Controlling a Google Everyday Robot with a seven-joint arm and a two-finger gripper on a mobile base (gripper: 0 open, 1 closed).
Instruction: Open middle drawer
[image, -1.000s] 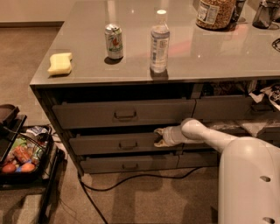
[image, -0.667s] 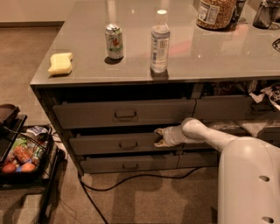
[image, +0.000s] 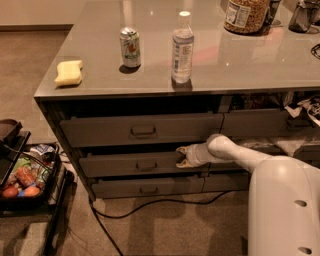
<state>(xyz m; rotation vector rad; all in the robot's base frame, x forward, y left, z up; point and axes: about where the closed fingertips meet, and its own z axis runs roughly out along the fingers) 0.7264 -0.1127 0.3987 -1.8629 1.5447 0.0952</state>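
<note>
While my gripper (image: 182, 156) is sitting at the 3 o'clock end of the middle drawer (image: 131, 164) (clenched or not, I cannot tell), I am judging an outward pull comes next.

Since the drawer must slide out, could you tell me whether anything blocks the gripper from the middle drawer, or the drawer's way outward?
Nothing visible does. The gripper is at the middle drawer, at the right end of its front. A cable lies on the floor, lower than the drawer's path.
</note>
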